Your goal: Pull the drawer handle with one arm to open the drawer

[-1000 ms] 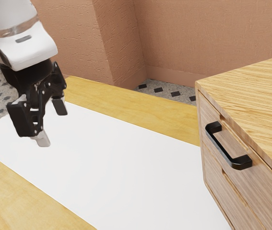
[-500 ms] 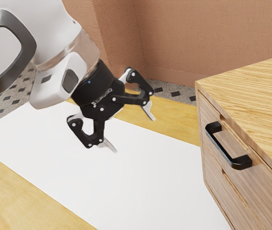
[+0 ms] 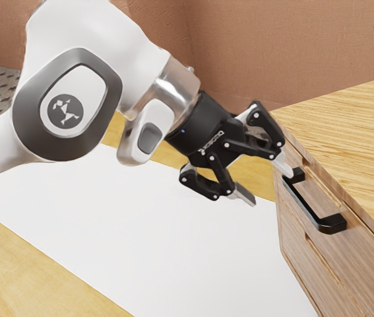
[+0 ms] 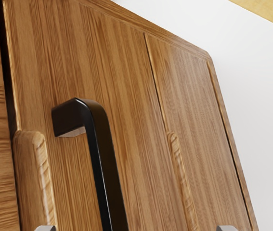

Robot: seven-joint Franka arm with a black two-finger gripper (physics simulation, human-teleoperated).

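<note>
Okay, your jaws hang wide open above the white bench (image 3: 140,231), gripping nothing, one fingertip (image 3: 283,163) just beside the black handle's (image 3: 313,203) upper end. Handle sits on the wooden cabinet's (image 3: 345,125) top drawer (image 4: 117,57), which looks shut.

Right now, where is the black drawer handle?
The handle sits at the exterior view's right, on the wooden cabinet's top drawer, close beside the open gripper.

home room — plaster walls (image 3: 292,46), wooden drawers (image 3: 318,257)
</note>
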